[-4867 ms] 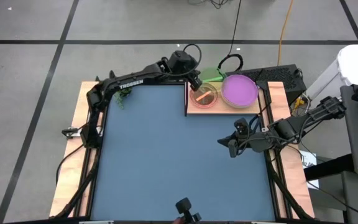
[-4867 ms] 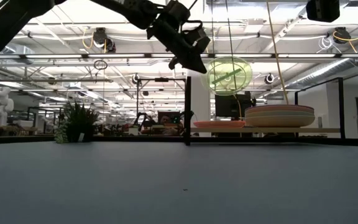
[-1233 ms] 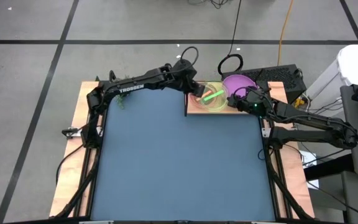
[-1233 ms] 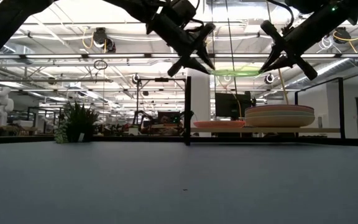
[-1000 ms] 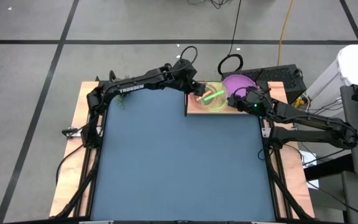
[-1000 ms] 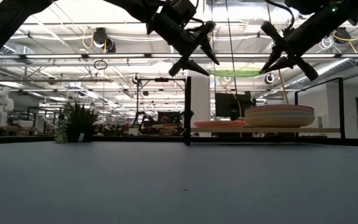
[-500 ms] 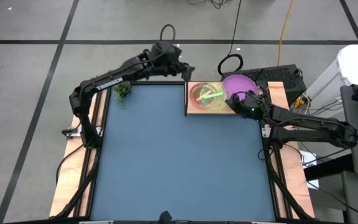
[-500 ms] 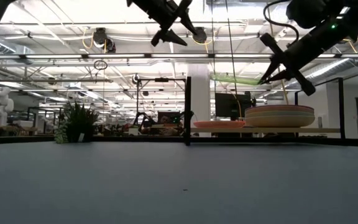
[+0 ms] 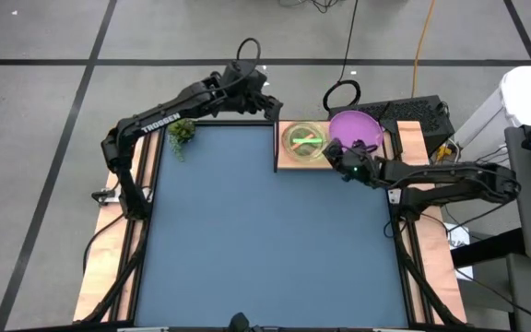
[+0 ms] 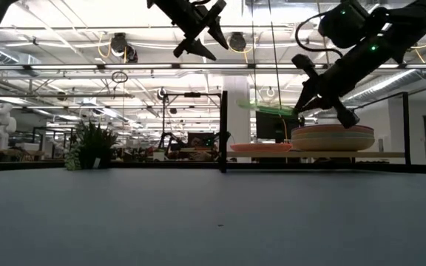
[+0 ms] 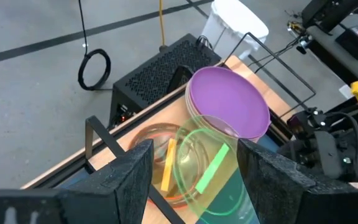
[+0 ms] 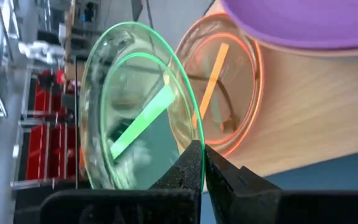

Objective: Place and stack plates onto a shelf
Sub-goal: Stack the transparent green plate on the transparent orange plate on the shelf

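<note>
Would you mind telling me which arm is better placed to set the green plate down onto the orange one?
The right. Its end effector is shut on the green plate's rim, directly above the orange plate on the shelf. The left end effector is open, empty and off behind the table.

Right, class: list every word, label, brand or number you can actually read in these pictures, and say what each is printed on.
"TROSSEN": white capitals along the left arm, read in the high view.
No other text is readable. The green plate, purple plate, shelf and right gripper carry no lettering that can be made out; anything in the room beyond the table is too small or blurred.
</note>
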